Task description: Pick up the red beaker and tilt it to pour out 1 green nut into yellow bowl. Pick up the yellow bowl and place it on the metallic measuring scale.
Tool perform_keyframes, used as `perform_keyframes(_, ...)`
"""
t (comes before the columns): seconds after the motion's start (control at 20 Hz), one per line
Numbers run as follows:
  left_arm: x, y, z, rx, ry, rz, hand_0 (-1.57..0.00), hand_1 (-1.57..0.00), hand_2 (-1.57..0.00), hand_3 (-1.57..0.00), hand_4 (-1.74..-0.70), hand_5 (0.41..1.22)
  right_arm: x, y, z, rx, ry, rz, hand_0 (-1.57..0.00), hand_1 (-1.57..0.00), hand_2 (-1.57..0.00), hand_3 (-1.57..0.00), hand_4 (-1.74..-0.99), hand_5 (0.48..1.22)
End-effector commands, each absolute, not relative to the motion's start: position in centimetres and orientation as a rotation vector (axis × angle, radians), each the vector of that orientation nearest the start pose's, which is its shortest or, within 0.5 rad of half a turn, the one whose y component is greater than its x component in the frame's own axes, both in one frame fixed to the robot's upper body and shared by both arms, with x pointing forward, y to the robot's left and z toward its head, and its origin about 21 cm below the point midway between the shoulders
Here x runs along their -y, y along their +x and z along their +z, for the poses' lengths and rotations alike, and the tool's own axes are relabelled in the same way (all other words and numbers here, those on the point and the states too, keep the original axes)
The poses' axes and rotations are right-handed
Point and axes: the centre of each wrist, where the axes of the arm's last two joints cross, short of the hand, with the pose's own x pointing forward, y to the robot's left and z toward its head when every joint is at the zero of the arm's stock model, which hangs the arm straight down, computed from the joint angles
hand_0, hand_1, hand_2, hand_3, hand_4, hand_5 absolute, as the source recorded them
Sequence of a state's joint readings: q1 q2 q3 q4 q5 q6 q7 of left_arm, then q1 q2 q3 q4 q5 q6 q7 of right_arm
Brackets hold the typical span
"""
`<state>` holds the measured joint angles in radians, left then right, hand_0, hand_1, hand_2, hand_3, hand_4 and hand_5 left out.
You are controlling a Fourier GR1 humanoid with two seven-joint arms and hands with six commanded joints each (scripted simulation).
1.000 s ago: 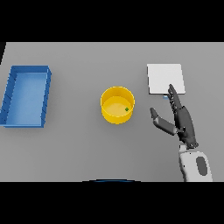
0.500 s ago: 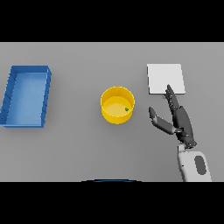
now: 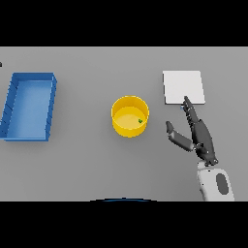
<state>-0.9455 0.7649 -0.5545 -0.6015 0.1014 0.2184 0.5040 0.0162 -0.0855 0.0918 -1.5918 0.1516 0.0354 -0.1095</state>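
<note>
The yellow bowl [image 3: 130, 116] stands upright at the table's middle with one small green nut [image 3: 140, 121] lying inside near its right wall. To its right my right hand [image 3: 197, 136] hovers open, fingers straight and pointing away from me, thumb spread toward the bowl, a short gap between them. The fingertips reach the near edge of the metallic measuring scale [image 3: 183, 87], a flat pale square at the back right. No red beaker shows anywhere. My left hand is out of view except for a dark tip at the far left edge.
A blue rectangular bin [image 3: 29, 105] sits at the far left of the grey table [image 3: 87, 164], with nothing visible inside it.
My right hand has drifted slightly left and toward me, staying open. The bowl, nut and scale have not moved.
</note>
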Motion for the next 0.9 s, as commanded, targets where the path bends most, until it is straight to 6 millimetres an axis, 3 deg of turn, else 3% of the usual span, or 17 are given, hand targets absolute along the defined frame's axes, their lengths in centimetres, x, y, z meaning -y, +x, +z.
perform_keyframes(0.0, -36.0, 42.2, 14.6, 0.953, 0.97, -0.353, -1.57, -1.57, -1.57, -1.41, -1.74, 1.221, 22.6, 24.4, 0.3, 1.679, -0.078, 0.297, 0.0, 0.0, 0.0, 0.0, -1.309, 0.72)
perform_keyframes(0.2, -35.2, 40.3, 13.9, 0.958, 0.959, -0.318, -1.57, -1.57, -1.57, -1.33, -1.74, 1.19, 22.8, 24.4, 0.3, 1.672, -0.091, 0.292, 0.0, 0.0, 0.0, 0.0, -1.332, 0.723)
perform_keyframes(0.3, -34.9, 39.4, 12.7, 0.963, 0.943, -0.314, -1.57, -1.57, -1.57, -1.37, -1.68, 1.106, 22.6, 24.4, 0.6, 1.68, -0.085, 0.295, 0.0, 0.0, 0.0, 0.0, -1.336, 0.727)
perform_keyframes(0.4, -34.6, 38.5, 12.3, 0.972, 0.921, -0.323, -1.57, -1.57, -1.57, -1.44, -1.59, 0.962, 22.1, 24.1, 0.3, 1.678, -0.091, 0.301, 0.0, 0.0, 0.0, 0.0, -1.326, 0.728)
perform_keyframes(0.55, -34.3, 37.7, 12.1, 0.958, 0.873, -0.367, -1.57, -1.57, -1.57, -0.93, -1.25, 0.81, 22.2, 24.3, 0.3, 1.676, -0.084, 0.302, 0.0, 0.0, 0.0, 0.0, -1.327, 0.73)
perform_keyframes(0.6, -34.3, 37.4, 12.3, 0.975, 0.831, -0.38, -1.57, -1.52, -1.41, -0.85, -1.13, 0.779, 22.2, 24.3, 0.5, 1.676, -0.09, 0.303, 0.0, 0.0, 0.0, 0.0, -1.325, 0.731)
perform_keyframes(0.65, -34.3, 37.1, 12.7, 0.984, 0.782, -0.389, -1.44, -1.29, -1.16, -0.71, -1.05, 0.757, 22.4, 24.3, 0.4, 1.68, -0.101, 0.308, 0.0, 0.0, 0.0, 0.0, -1.32, 0.731)
perform_keyframes(0.75, -34.0, 36.7, 13.3, 1.002, 0.72, -0.418, -0.98, -0.83, -0.75, -0.46, -0.92, 0.716, 22.5, 24.4, 0.4, 1.669, -0.1, 0.288, 0.0, 0.0, 0.0, 0.0, -1.321, 0.727)
perform_keyframes(0.85, -34.4, 36.6, 13.5, 0.982, 0.711, -0.456, -0.63, -0.53, -0.48, -0.3, -0.85, 0.688, 22.3, 24.4, 0.7, 1.678, -0.094, 0.29, 0.0, 0.0, 0.0, 0.0, -1.321, 0.725)
